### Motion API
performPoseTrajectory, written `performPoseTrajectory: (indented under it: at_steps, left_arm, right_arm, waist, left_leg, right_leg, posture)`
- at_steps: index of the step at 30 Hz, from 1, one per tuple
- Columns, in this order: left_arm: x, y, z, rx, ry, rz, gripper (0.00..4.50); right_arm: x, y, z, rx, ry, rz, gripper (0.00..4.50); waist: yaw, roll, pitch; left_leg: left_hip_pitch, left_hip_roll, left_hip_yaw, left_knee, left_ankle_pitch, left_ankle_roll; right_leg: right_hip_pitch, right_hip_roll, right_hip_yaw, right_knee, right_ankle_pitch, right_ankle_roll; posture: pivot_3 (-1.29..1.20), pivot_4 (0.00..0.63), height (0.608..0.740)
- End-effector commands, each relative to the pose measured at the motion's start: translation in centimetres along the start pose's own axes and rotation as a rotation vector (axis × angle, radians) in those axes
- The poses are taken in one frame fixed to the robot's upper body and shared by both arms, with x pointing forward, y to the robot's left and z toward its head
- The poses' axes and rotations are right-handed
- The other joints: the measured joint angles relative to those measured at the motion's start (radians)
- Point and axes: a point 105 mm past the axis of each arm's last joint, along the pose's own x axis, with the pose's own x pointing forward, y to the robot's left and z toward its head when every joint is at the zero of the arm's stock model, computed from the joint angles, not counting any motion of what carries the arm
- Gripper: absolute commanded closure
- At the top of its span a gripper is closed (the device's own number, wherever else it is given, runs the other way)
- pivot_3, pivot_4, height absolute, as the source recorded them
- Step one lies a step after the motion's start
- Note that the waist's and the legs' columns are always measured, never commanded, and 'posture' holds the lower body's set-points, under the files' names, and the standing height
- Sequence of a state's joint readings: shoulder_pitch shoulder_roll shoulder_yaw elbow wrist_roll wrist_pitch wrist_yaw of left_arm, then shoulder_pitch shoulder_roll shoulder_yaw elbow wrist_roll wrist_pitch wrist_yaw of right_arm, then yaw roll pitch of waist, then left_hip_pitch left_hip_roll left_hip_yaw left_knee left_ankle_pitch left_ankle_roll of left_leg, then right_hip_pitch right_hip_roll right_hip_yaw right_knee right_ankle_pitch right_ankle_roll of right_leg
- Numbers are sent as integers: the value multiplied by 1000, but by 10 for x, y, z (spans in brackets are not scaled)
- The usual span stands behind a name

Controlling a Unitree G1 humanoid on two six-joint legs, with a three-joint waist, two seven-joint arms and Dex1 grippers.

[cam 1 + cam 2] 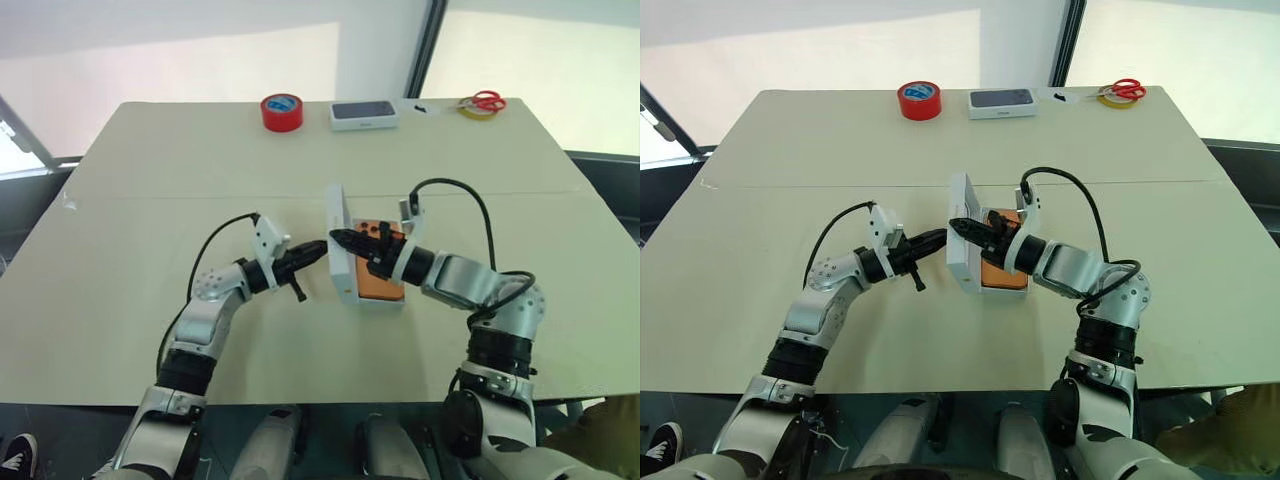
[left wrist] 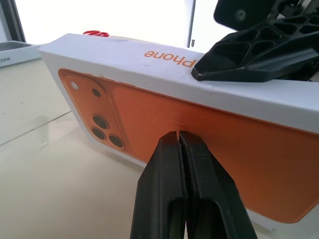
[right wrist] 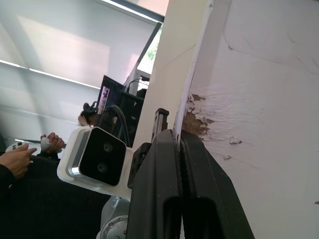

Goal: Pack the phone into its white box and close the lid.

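1. The lid (image 1: 340, 243) is seen standing on edge near the middle of the table (image 1: 120, 200), its orange phone picture facing the left gripper (image 1: 322, 249).
2. The left gripper is shown with fingers shut together, empty, tips at or just short of the lid's printed face; contact cannot be confirmed.
3. The right gripper (image 1: 338, 238) is closed, its fingertips laid over the lid's upper edge; in the right wrist view the fingers (image 3: 169, 169) are pinched on the lid's thin wall, where the card is torn and brown.
4. The phone (image 1: 378, 275) is seen as an orange slab lying flat just to the right of the lid; it appears to sit in the white box (image 1: 375, 300), though only a white rim at its near end is made out.
5. The phone and box are partly blocked by the right arm and the upright lid.
6. At the far table edge are noted: a red tape roll (image 1: 282, 112), a white box with a dark top (image 1: 364, 115), red-handled scissors (image 1: 487, 101) on a yellow tape ring (image 1: 473, 111).
7. Orange lettering ending "PHONE" is read on the lid's side wall (image 2: 172, 57); three lenses are printed on its face.
8. A person's hands (image 3: 17, 157) are visible in the right wrist view, behind the left wrist camera.
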State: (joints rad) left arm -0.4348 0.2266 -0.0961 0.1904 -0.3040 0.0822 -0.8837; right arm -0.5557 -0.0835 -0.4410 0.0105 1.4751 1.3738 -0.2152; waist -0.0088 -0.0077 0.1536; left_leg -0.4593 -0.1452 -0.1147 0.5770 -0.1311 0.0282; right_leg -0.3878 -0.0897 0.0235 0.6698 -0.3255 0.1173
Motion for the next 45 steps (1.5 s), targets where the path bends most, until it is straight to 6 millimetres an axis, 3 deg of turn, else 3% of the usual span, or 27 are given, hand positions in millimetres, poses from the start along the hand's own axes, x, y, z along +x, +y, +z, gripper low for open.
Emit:
performPoseTrajectory:
  at_steps: [1, 4, 7, 13, 18, 24, 38, 42, 45]
  left_arm:
    - [12, -5, 18, 36, -59, -40, 4403]
    - [19, -7, 19, 38, -69, -48, 4500]
    - [25, -10, 19, 33, -73, -57, 4500]
    - [37, -16, 14, 20, -67, -87, 4500]
    - [44, -20, 14, -2, -83, -103, 4500]
    - [45, -19, 15, 7, -86, -104, 4500]
    - [35, -7, 21, 10, -93, -37, 4500]
    - [28, 2, 32, -7, -131, 9, 4500]
    - [20, 7, 35, -5, -125, 36, 4500]
  right_arm:
    - [-9, -21, -5, 39, 13, -82, 4500]
    - [-15, -28, -1, 19, 1, -131, 3505]
    - [-23, -33, 4, -29, -7, -174, 2034]
    - [-66, -41, 23, -118, -56, -246, 2034]
    - [-95, -53, 22, -191, -25, -348, 2034]
    - [-93, -56, 18, -259, -11, -375, 2034]
    - [-95, -71, 63, -532, -111, -539, 2034]
    - [-99, -59, 78, -653, -192, -496, 2034]
    - [-100, -53, 75, -808, -174, -485, 2891]
  waist:
    - [1, 0, 0]
    - [0, 0, 0]
    - [-1, 0, 0]
    - [5, -1, -1]
    - [-5, -2, -1]
    - [-10, -1, -1]
    - [-1, -1, -1]
    - [-2, -1, -1]
    - [-2, -1, -1]
  left_leg:
    - [0, 0, 0, 0, 0, 0]
    - [0, 0, 0, 0, 0, 0]
    - [0, 0, 0, 0, 0, 0]
    - [0, 0, -1, 1, 0, 1]
    - [0, 0, -1, 3, -2, 3]
    - [-1, 2, 0, 2, -1, 3]
    - [-2, 1, 0, 3, -2, 3]
    - [-2, 1, 0, 3, -2, 3]
    - [-1, 1, 0, 3, -2, 3]
  right_leg:
    - [0, 0, 0, 0, 0, 0]
    - [0, 0, 0, 0, 0, 0]
    - [0, 0, 0, -1, 0, 0]
    - [3, 0, -2, -3, 0, 0]
    - [5, 0, -2, -4, 0, 0]
    - [6, 0, -1, -3, 0, 1]
    - [3, 0, -2, -4, 0, 1]
    - [2, 0, -2, -4, 0, 1]
    - [3, 0, -2, -4, 0, 1]
  posture:
    - [0, 150, 736]
    - [0, 150, 736]
    - [0, 150, 736]
    - [0, 150, 736]
    - [0, 150, 736]
    - [0, 150, 736]
    - [0, 150, 736]
    - [0, 150, 736]
    - [0, 150, 736]
